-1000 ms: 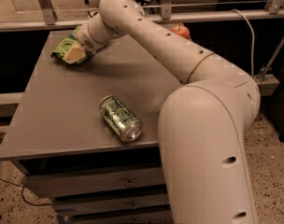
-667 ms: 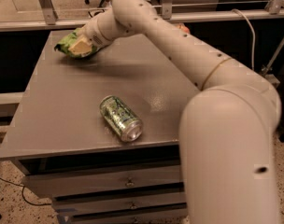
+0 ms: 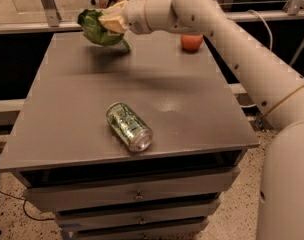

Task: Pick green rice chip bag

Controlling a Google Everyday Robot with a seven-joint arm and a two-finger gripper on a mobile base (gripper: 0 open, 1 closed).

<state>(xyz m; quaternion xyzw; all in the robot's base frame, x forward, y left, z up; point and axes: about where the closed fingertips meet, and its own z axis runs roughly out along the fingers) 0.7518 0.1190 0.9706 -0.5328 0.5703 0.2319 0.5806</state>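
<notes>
End effector [image 3: 113, 22] pinching one green rice chip bag [image 3: 96, 29] above table [image 3: 202, 109]; one can [image 3: 128, 126] on side; one orange fruit [image 3: 191, 42].

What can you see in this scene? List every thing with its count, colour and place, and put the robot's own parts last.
green rice chip bag: one, bright green, held above the table's far left part
soda can: one, shiny green-patterned, lying on its side near the table's front middle
round fruit: one, orange-red, far right of the tabletop
table: one, grey, with drawers under its top
arm: one, cream-white, reaching from the right across the table's far side
tool: one, beige, shut on the green rice chip bag at the far left
</notes>
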